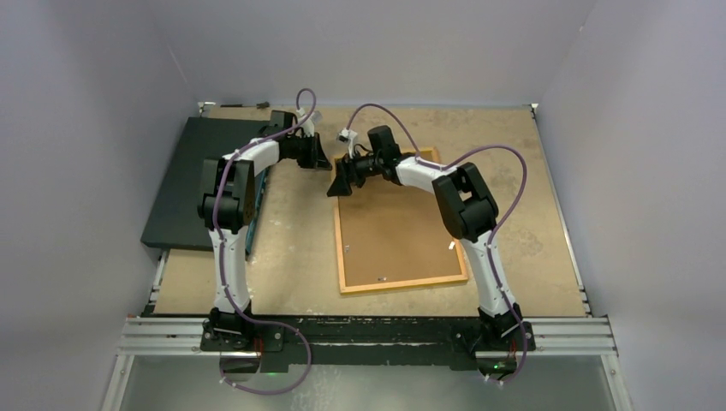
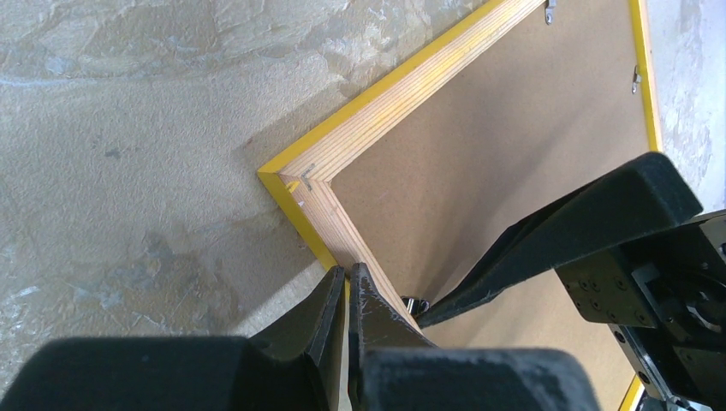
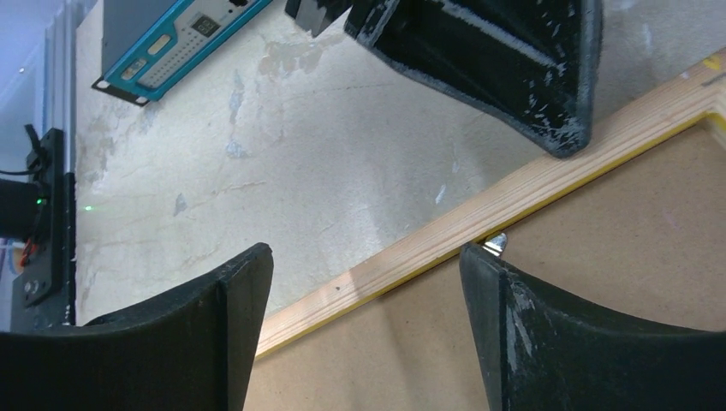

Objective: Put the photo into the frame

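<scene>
The frame lies face down on the table, its wood-toned back up and a plain brown backing board inside it. My left gripper is shut, with its tips against the frame's left rail near the far left corner. My right gripper is open and straddles that same rail; one fingertip rests on the board beside a small metal tab. In the top view both grippers meet at that corner. The photo is out of view.
A dark flat slab lies at the table's far left. Its blue edge sits under my left arm. Grey walls close in the table on three sides, and a metal rail runs along the near edge.
</scene>
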### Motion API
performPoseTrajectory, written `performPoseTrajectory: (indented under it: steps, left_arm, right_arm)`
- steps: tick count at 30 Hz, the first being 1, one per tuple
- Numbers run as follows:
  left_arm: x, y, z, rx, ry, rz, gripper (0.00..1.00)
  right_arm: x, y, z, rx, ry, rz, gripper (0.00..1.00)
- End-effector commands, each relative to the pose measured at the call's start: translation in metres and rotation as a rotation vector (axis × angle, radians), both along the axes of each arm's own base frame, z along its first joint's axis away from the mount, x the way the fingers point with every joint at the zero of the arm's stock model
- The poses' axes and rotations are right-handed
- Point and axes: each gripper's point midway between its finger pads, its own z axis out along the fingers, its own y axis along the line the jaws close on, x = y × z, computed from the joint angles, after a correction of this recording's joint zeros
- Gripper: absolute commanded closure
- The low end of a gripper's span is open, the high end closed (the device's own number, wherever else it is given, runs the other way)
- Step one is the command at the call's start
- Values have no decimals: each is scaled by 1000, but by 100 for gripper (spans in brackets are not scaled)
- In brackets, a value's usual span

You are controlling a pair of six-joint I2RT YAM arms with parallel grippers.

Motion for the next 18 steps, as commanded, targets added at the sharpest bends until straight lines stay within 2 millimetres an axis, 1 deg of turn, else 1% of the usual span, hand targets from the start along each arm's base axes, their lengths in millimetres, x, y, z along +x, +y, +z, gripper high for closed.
performPoseTrajectory:
  steps: [1, 2, 4, 5, 6, 8, 12, 15, 18]
  left_arm:
    - [-10, -2, -12, 63, 7, -15, 99]
    - [-10, -2, -11, 64, 5, -17, 99]
    - [-10, -1, -10, 65, 2, -17, 99]
    - [-10, 0, -9, 66, 2, -15, 99]
    - [-10, 0, -8, 66, 1, -15, 99]
    - [-11, 0, -7, 63, 1, -17, 99]
    - [-13, -2, -6, 53, 7, -20, 99]
    - [-15, -3, -8, 44, 16, -21, 99]
    - [-16, -3, -8, 45, 16, -25, 99]
  right_arm:
    - [29, 6, 76, 81, -137, -97, 16]
    - [33, 3, 89, 97, -160, -123, 14]
    - [36, -7, 108, 131, -185, -194, 13]
    - [36, -13, 114, 147, -180, -229, 12]
    - [34, -20, 113, 145, -174, -259, 11]
    - [30, -29, 102, 121, -151, -297, 11]
    - [20, -36, 61, 71, -59, -328, 12]
    - [14, -37, 44, 70, -17, -347, 13]
    - [16, -36, 35, 64, -13, -353, 13]
